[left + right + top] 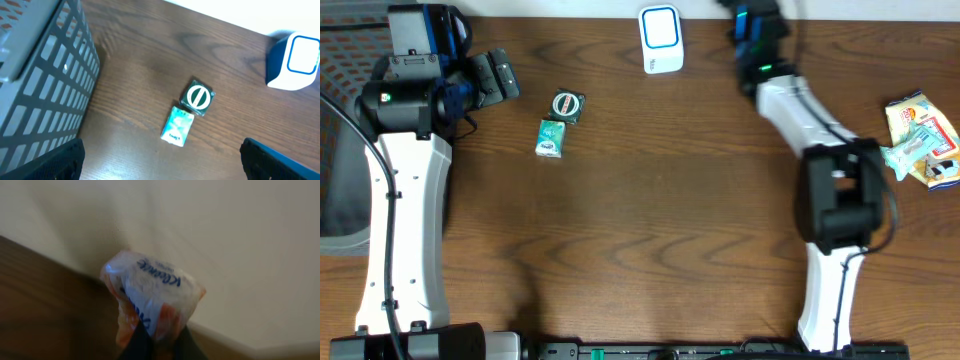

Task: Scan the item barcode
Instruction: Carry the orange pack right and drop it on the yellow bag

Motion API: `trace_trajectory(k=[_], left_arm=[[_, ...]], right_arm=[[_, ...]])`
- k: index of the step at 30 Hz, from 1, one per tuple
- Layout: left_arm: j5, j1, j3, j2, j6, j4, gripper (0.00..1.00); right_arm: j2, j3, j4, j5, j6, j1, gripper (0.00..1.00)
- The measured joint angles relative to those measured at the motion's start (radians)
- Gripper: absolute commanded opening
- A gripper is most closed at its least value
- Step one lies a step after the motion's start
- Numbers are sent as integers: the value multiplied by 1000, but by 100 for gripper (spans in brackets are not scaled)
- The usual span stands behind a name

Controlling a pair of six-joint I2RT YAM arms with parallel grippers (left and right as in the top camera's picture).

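right gripper (155, 347): clamped on the tissue packet (150, 295), held up off the table (670, 200)
left gripper (500, 75): spread wide, empty
scanner (660, 40): at the table's far edge, apart from the packet
progress: pickup looked done; setting the packet down remained

The dark brown wooden table (650, 200) shows strong grain under a smooth, faintly sheened finish. The white-and-blue plastic scanner box (661, 40) looks smooth and glossy. The grey plastic lattice basket (45, 85) is matt. Of the 2 small items, the teal foil-like packet (178, 126) shines, and the dark square wrapper with a round white emblem (199, 97) looks slick (its material is hard to tell). The crinkled clear plastic tissue packet with blue lettering (152, 300) is wrinkled and glossy. The white arm shells (410, 200) look like smooth plastic.
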Motion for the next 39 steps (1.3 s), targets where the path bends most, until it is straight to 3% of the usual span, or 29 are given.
trace_trajectory(k=[9, 18, 23, 26, 31, 33, 39], left_arm=[[0, 0, 0, 0, 0, 0, 98], [0, 0, 0, 0, 0, 0, 98], [0, 0, 0, 0, 0, 0, 98], [0, 0, 0, 0, 0, 0, 98], [0, 0, 0, 0, 0, 0, 97], [0, 0, 0, 0, 0, 0, 98], [0, 0, 0, 0, 0, 0, 98]], right_arm=[[-206, 6, -431, 130, 339, -275, 2], [-197, 7, -696, 135, 562, -496, 6], [-197, 6, -734, 63, 606, -570, 27], [-197, 5, -735, 39, 628, -588, 45], [-197, -9, -735, -13, 632, -589, 95], [-197, -23, -724, -69, 632, -589, 99], [-195, -93, -662, -332, 636, -581, 99]])
